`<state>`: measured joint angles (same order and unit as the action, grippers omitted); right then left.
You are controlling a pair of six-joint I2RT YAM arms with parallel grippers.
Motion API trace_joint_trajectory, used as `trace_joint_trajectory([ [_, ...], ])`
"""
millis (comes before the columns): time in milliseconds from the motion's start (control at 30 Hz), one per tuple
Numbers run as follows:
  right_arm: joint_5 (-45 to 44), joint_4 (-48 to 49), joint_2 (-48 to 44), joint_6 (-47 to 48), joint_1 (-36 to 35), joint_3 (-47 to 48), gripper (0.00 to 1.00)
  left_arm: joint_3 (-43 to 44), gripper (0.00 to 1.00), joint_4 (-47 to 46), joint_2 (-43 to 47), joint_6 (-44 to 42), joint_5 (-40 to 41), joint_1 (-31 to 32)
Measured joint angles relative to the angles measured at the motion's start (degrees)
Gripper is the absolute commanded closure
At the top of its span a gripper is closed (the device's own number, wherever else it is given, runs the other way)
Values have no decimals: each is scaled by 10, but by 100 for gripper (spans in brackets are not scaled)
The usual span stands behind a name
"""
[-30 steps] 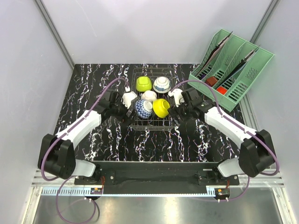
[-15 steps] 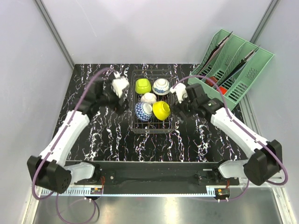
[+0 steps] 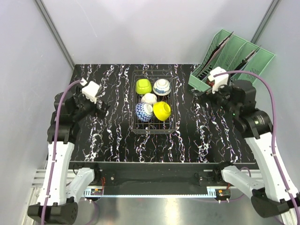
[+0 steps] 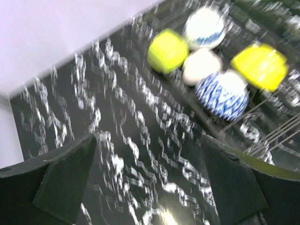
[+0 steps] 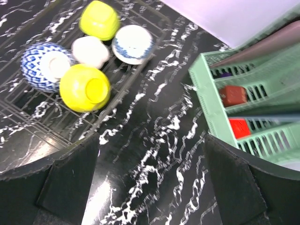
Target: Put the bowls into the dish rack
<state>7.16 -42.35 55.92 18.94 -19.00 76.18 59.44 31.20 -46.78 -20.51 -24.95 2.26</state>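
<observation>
Out at 9 o'clock from the dish rack, well apart from it, the left gripper hangs over the black marbled table with its jaws spread wide and nothing between them; its wrist view is blurred. All five bowls sit inside the rack: lime-green bowl at 11 o'clock, white floral bowl at 1, plain white bowl in the middle, blue-patterned bowl at 7, yellow bowl at 5. At 2 o'clock the right gripper gapes wide and empty, just beside the mint-green organizer.
</observation>
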Motion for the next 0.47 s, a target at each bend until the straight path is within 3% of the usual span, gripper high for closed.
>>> trace_joint_trajectory([
  [300, -5, -3, -81, -3, 73, -116, 0, -95, 1, 8, 36, 11, -71, -170],
  [467, -6, -4, -102, -12, 89, -155, 0, -104, 1, 7, 26, 13, -124, -231],
])
